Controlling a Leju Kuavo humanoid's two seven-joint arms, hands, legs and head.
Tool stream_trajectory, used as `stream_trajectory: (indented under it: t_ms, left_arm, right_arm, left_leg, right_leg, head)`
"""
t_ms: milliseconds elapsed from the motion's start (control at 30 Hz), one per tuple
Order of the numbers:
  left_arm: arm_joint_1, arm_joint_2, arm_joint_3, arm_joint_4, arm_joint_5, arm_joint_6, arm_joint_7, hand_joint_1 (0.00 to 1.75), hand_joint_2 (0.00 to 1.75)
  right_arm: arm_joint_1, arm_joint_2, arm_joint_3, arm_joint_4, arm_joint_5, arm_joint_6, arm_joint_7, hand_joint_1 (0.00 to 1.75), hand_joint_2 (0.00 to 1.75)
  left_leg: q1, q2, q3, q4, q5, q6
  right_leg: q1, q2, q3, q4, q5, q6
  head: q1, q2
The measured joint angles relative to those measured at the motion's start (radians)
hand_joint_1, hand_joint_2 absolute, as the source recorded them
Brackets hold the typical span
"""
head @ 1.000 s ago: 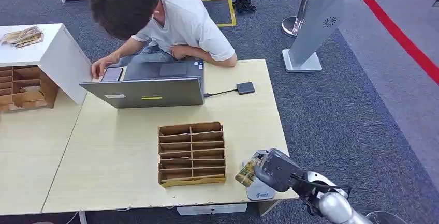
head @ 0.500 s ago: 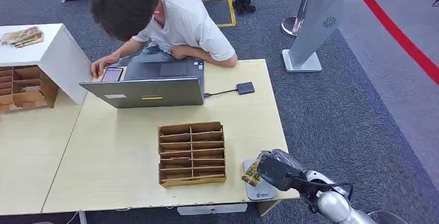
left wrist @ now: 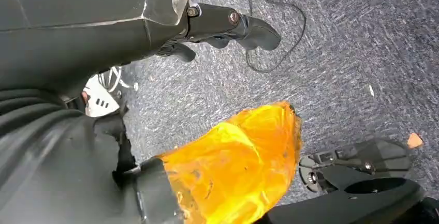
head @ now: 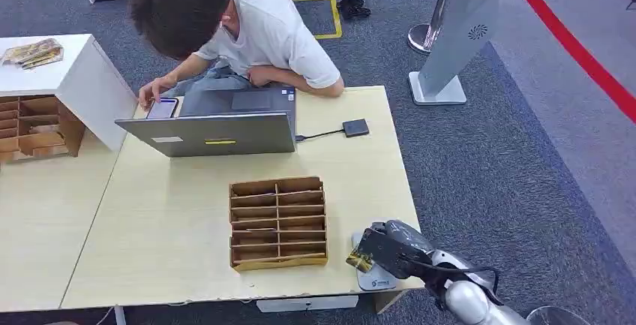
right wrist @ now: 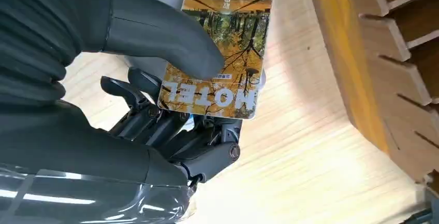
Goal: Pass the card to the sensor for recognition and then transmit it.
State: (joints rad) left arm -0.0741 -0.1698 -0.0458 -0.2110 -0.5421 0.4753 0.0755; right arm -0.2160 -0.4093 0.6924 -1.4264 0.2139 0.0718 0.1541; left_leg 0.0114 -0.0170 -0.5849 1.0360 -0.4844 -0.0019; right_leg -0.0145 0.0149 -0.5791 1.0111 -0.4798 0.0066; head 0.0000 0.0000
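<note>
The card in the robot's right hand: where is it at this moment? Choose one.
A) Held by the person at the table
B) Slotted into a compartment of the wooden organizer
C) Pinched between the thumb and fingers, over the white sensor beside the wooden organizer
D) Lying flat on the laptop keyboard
C: the right hand pinches the card between thumb and fingers, over the white sensor, beside the wooden organizer.

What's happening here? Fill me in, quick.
The robot's right hand holds a hotel card, pinched under its thumb, low over the white sensor at the table's near right corner, beside the wooden organizer. The card hasn't been passed on yet. The left hand hangs over the carpet, holding nothing. Across the table a person leans over a laptop, touching a phone, not reaching for the card.
</note>
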Motion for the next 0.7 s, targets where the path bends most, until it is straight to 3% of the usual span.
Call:
stream_trajectory:
  t_ms: [700]
  left_arm:
    - [0.0,-0.001,0.0,0.0,-0.003,-0.008,0.009,0.0,0.0]
  right_arm:
    - [0.002,0.034,-0.021,0.014,0.24,-0.046,0.095,1.75,1.75]
  left_leg:
    - [0.0,0.0,0.0,0.0,0.0,0.0]
  right_leg:
    - [0.0,0.0,0.0,0.0,0.0,0.0]
  head:
    - [0.0,0.0]
